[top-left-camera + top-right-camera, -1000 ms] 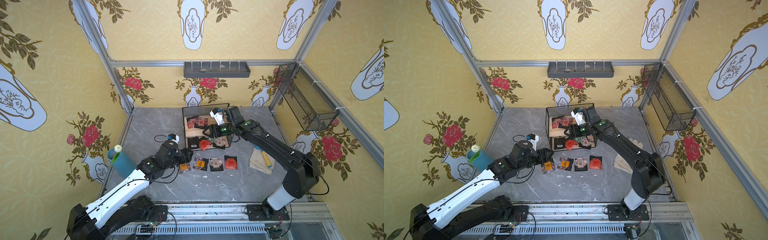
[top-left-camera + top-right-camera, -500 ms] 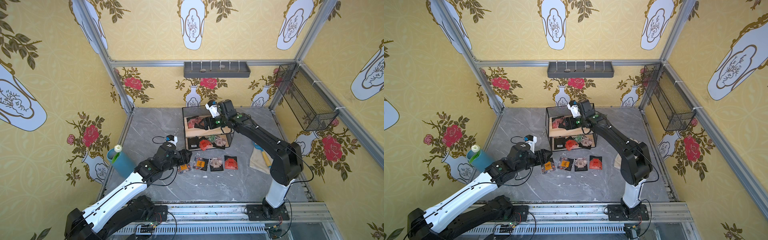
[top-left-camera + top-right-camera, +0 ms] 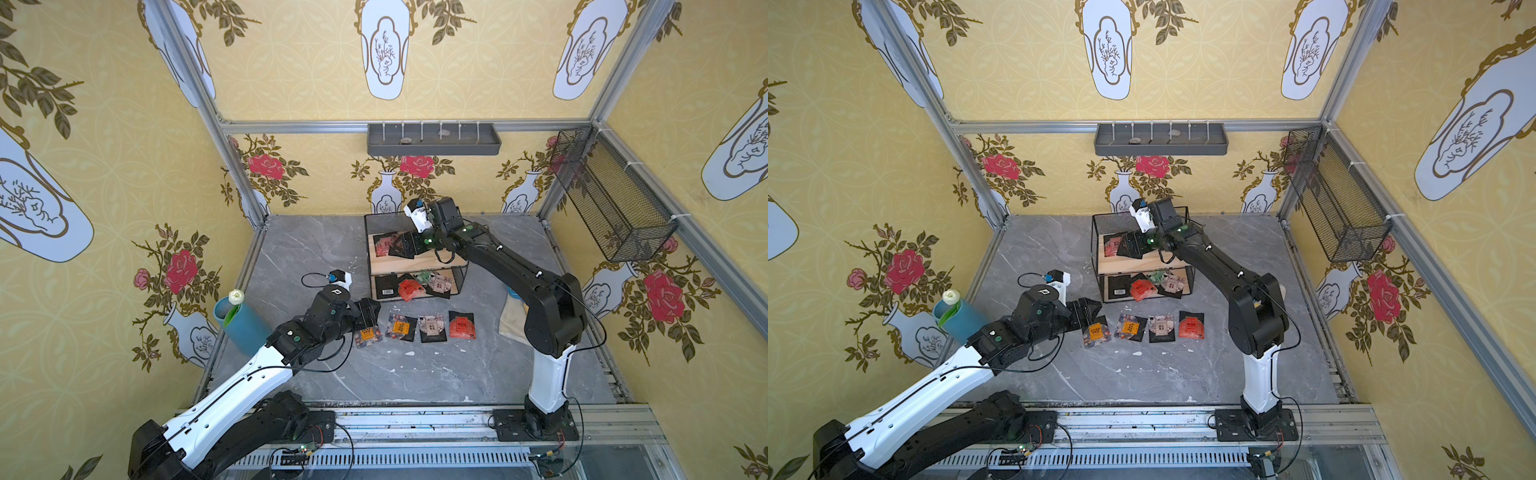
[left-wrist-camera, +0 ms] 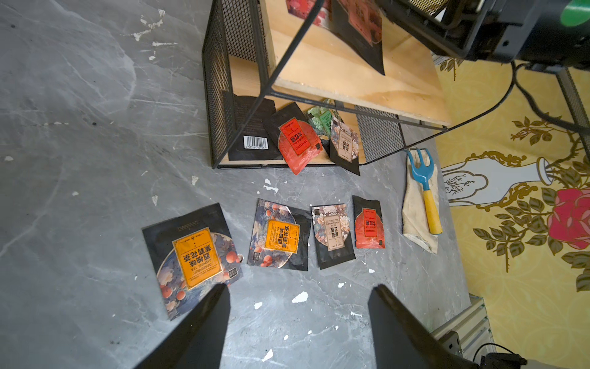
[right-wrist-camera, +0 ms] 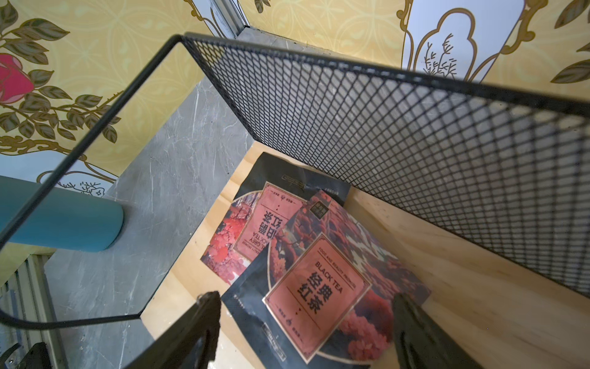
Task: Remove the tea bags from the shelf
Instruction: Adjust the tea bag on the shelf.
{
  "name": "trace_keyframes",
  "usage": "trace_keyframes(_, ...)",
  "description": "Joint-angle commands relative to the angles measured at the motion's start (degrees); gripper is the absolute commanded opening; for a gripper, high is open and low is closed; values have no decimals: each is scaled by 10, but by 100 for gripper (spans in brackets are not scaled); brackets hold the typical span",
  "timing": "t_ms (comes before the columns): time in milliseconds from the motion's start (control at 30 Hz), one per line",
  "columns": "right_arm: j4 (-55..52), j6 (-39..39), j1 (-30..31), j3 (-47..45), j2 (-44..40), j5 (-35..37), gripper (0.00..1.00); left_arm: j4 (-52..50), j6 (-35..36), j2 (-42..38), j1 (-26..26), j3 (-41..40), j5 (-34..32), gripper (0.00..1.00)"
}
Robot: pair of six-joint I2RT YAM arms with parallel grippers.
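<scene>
Both top views high overhead, wrist views low, sharing shelf (image 4: 335, 83)

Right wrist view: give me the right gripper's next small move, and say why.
Probably lower and close on the black tea sachet. The right gripper is open, its fingers stand either side of that sachet, not yet closed on it, and it lies uppermost, overlapping the Earl Grey sachet on the shelf's top board.

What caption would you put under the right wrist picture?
Open right gripper poised over two overlapping red tea bags on the wooden shelf.
</scene>
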Motion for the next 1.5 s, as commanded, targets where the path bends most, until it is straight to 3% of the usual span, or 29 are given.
trace_keyframes(0, 41, -15, 0, 4, 8, 10, 87, -1, 8, 3, 3, -5, 0, 77)
trace_keyframes(600, 59, -31, 0, -7, 24, -9, 86, 3, 6, 5, 15, -13, 8, 77)
trace_keyframes(1467, 19, -18, 40, -105, -69, -22, 78, 18, 3, 0, 24, -29, 22, 77)
